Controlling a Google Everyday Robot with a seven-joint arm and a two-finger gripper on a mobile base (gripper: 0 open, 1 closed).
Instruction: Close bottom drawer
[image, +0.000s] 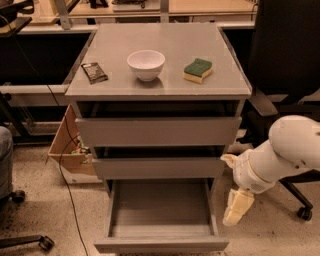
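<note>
The bottom drawer (160, 244) of the grey cabinet is pulled far out, its plain grey tray (159, 207) empty and its slim front panel near the bottom edge of the camera view. The two drawers above, top (158, 131) and middle (158, 168), stick out slightly. My gripper (236, 209), cream-coloured, hangs pointing down just right of the open drawer's right side, level with its tray. It holds nothing. The white arm (285, 152) reaches in from the right.
On the cabinet top stand a white bowl (146, 64), a green-and-yellow sponge (198, 69) and a dark snack packet (94, 72). A cardboard box (67, 145) sits on the floor left. A black office chair (290, 75) stands right, its wheel (303, 213) near my arm.
</note>
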